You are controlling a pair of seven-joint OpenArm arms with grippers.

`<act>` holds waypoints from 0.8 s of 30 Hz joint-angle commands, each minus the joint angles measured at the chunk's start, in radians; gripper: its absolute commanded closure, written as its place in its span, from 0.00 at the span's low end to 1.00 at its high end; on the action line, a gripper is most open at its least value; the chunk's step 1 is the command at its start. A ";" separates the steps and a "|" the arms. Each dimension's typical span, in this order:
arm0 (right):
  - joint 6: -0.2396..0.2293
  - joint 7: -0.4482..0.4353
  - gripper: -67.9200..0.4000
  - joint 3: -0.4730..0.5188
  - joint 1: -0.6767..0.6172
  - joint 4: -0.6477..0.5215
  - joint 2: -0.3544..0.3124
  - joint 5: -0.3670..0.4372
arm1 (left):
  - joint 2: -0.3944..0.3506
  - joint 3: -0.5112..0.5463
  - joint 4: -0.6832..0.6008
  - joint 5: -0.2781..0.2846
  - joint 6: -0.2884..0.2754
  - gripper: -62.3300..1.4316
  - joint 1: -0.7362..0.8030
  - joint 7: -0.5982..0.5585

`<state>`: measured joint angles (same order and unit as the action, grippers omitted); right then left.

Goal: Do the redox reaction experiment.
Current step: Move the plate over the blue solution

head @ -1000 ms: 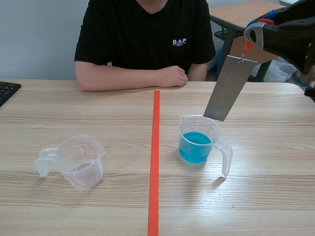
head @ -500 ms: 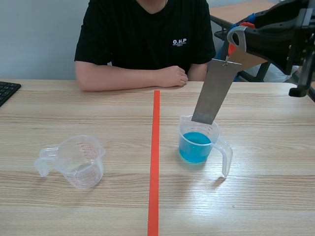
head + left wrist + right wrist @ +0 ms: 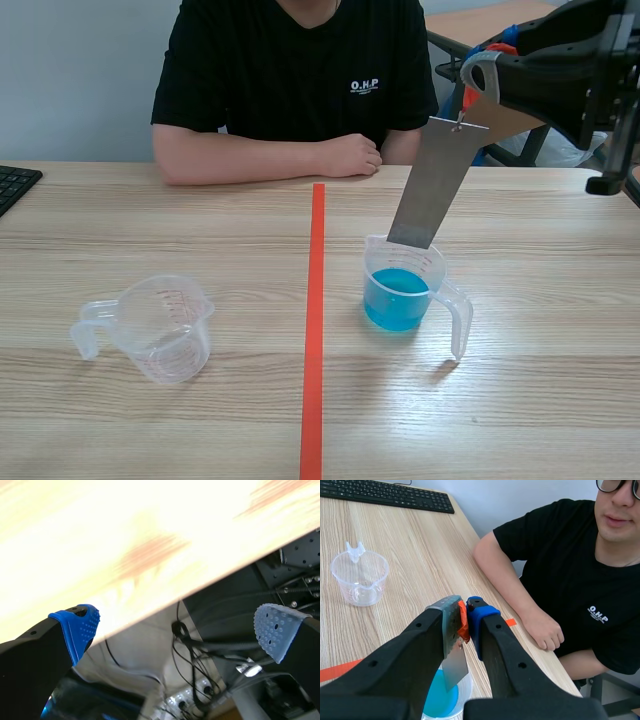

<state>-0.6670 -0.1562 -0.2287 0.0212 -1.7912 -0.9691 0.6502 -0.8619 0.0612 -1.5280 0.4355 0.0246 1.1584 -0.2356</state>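
Presently, the left claw (image 3: 177, 625) sits nearest, low at the near edge of the table (image 3: 560, 420); its two fingers stand wide apart with nothing between them, cables showing beneath.

On the table, left of the orange tape line (image 3: 314, 350), a clear empty cup (image 3: 165, 330) stands upright, handle pointing away from the line; right of the line, close to it, a second clear cup (image 3: 405, 290) stands upright and holds blue liquid, its handle turned toward the near right; the two cups are well apart.

Above the blue cup, a metal strip (image 3: 437, 185) hangs tilted, its lower end at the cup's far rim; whether that end touches the liquid cannot be told from these views.

The right claw (image 3: 466, 614) is raised above the table and clamped on an orange piece (image 3: 463, 622), possibly a clip, that holds the strip's top end.

Farther off, a keyboard (image 3: 14, 185) lies at the table's left edge; a person (image 3: 290, 70) in a black shirt sits across the table, forearms resting on it, one hand (image 3: 348, 155) near the far end of the tape line.
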 commanded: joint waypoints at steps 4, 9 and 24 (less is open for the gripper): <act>0.007 -0.019 0.97 0.013 0.012 -0.001 0.000 0.009 | -0.058 0.006 -0.018 -0.001 -0.006 0.21 -0.021 -0.039; 0.007 -0.019 0.97 0.013 0.012 -0.001 0.000 0.009 | -0.107 0.006 -0.018 -0.001 -0.016 0.61 -0.077 -0.049; 0.008 -0.019 0.97 0.013 0.012 -0.001 0.000 0.009 | -0.209 0.006 -0.104 0.020 -0.229 0.90 -0.327 -0.150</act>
<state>-0.6666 -0.1566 -0.2287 0.0212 -1.7912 -0.9691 0.6472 -1.0729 0.0612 -1.6115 0.4465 -0.1963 0.8448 -0.3645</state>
